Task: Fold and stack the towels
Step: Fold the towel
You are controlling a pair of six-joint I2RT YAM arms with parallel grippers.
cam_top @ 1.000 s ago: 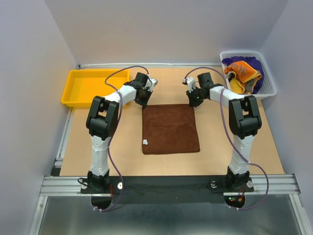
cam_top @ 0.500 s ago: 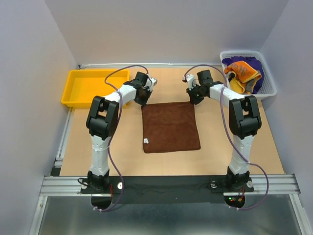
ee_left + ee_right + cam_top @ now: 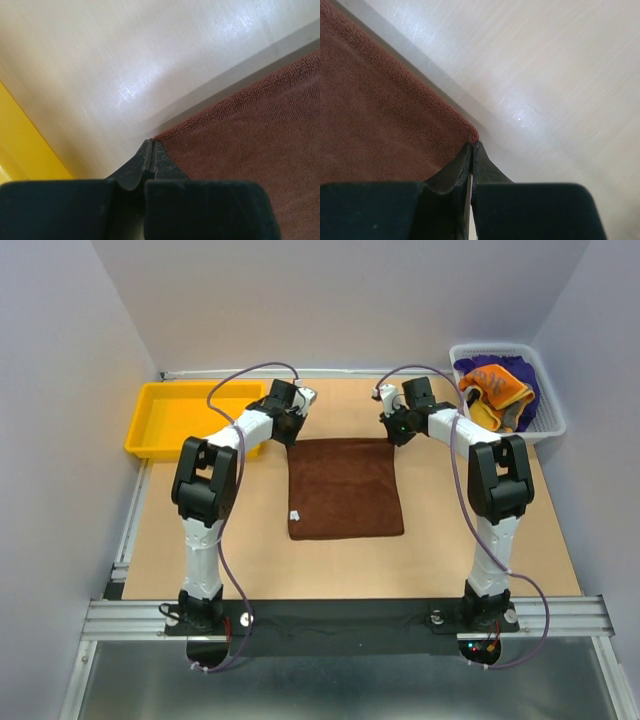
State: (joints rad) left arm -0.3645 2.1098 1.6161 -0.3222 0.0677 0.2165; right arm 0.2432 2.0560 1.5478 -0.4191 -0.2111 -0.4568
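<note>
Table [image 3: 250, 560] | brown towel [image 3: 345, 490] flat | left hand [image 3: 151, 145], right hand [image 3: 472, 146] clamped on its far corners

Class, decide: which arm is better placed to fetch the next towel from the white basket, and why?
Right. The basket sits at the far right, close to the right fingers; the left fingers, also pinching the brown towel, are over by the yellow tray.

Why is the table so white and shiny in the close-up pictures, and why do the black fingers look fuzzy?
Left wrist view: glare washes the table pale with a bright streak, and the fingers blur, being so near the lens. Right wrist view: another glare spot, plus a soft shadow along the edge of the brown towel. Top view: even light, everything sharp.
</note>
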